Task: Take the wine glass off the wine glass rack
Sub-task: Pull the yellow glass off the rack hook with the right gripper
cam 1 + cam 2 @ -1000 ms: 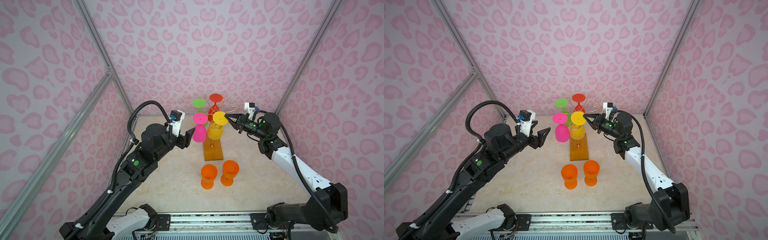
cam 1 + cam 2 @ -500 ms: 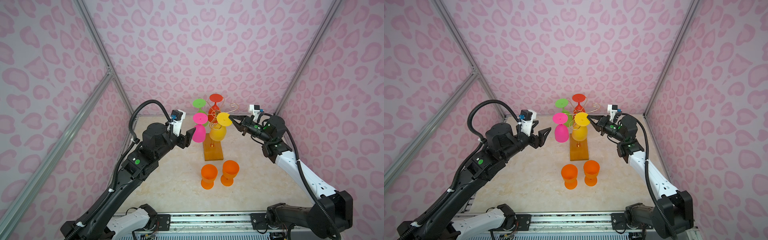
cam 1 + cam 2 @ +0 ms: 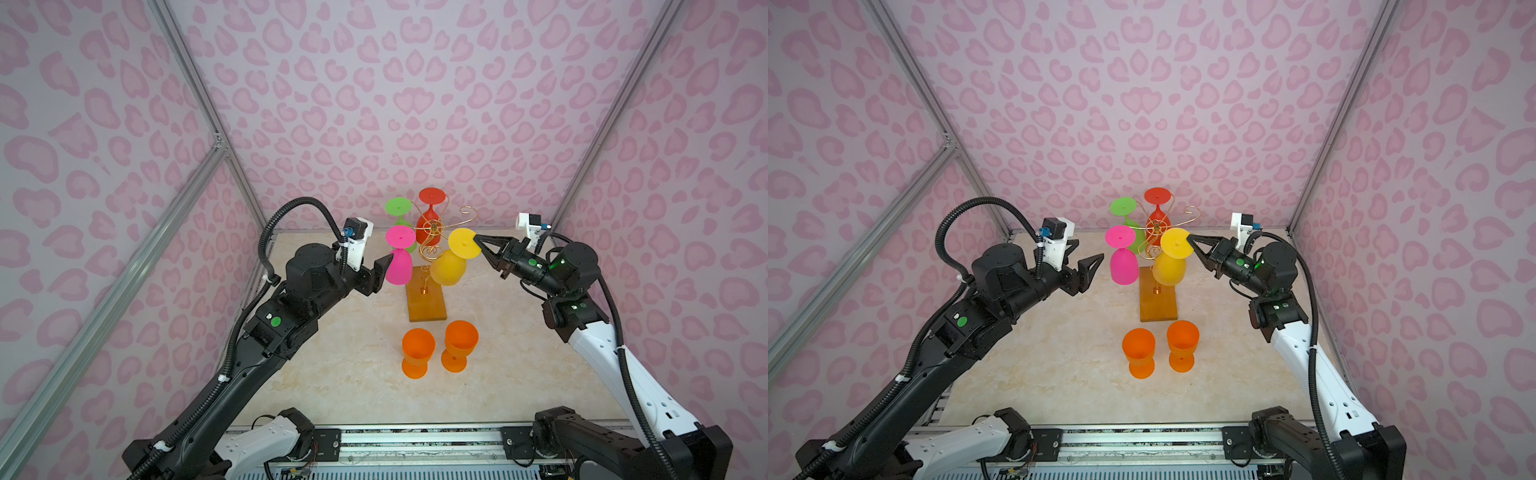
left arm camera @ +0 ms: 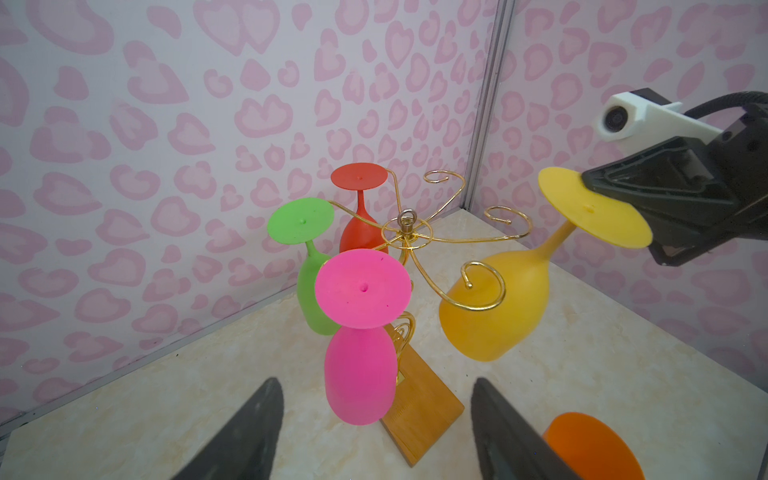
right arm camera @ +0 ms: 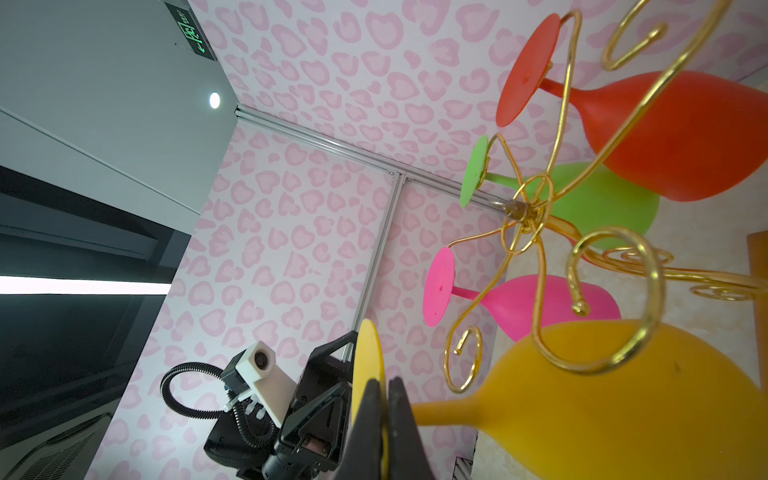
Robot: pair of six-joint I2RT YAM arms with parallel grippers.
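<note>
The wine glass rack [image 3: 427,298] [image 3: 1157,300] [image 4: 406,232] [image 5: 527,212] is gold wire on a wooden base. Pink [image 3: 399,266] [image 4: 359,374], green [image 3: 398,206] and red [image 3: 431,196] glasses hang from it upside down. My right gripper [image 3: 478,241] [image 3: 1191,237] [image 5: 384,388] is shut on the foot disc of the yellow wine glass [image 3: 448,266] [image 3: 1169,268] [image 4: 494,307] [image 5: 623,403]. The glass is tilted and its stem looks clear of the wire curls. My left gripper [image 3: 1084,255] [image 4: 374,380] is open just left of the pink glass, not touching it.
Two orange glasses [image 3: 417,351] [image 3: 460,343] stand upright on the table in front of the rack's base. Patterned walls close in the left, back and right sides. A metal rail [image 3: 415,436] runs along the front edge.
My right gripper has drawn back to the right with the yellow glass's foot in it, tilting the glass outward from the rack. The left arm has barely moved.
</note>
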